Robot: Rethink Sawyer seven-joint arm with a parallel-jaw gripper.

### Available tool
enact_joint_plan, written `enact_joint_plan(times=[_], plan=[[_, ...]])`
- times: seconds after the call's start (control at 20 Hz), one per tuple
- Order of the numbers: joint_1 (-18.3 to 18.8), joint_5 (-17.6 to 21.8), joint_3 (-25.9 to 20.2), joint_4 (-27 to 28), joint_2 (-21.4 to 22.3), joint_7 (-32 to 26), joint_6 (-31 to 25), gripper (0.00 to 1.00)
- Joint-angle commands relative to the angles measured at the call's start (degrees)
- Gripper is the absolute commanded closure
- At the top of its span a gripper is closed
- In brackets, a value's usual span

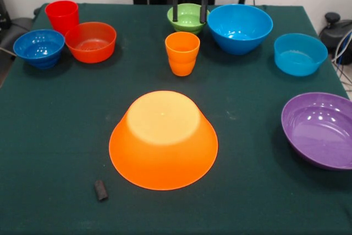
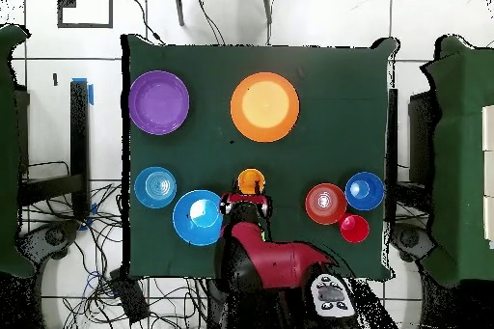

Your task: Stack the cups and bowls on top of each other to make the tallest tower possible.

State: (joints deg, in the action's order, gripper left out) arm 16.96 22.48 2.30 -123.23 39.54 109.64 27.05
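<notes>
- I see my pincer [image 1: 190, 8] spread apart, hanging over the orange cup and holding nothing.
- The orange cup [image 1: 182, 53] stands upright just before the green bowl on the bench [image 1: 55, 136].
- The big yellow-orange bowl [image 1: 163, 140] lies upside down.

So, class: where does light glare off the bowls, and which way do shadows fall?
Front view: white glints sit inside the purple bowl and big blue bowl; the orange cup casts a soft shadow to its right. Overhead view: glare spots the big blue bowl; shadows barely show.
</notes>
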Motion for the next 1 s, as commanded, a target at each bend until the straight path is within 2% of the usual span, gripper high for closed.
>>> enact_joint_plan(times=[0.05, 0.25, 0.7, 1.0], plan=[[-1.2, -3.5, -4.8, 4.1, -3.9, 8.6, -7.2, 0.00], [-1.6, -4.2, -5.1, 4.5, -5.4, 9.1, -5.5, 0.00], [-4.5, -3.5, 0.1, 2.7, -9.7, 8.2, 1.9, 0.00], [-5.1, -3.2, 1.4, 2.2, -12.9, 9.6, 6.2, 0.00]])
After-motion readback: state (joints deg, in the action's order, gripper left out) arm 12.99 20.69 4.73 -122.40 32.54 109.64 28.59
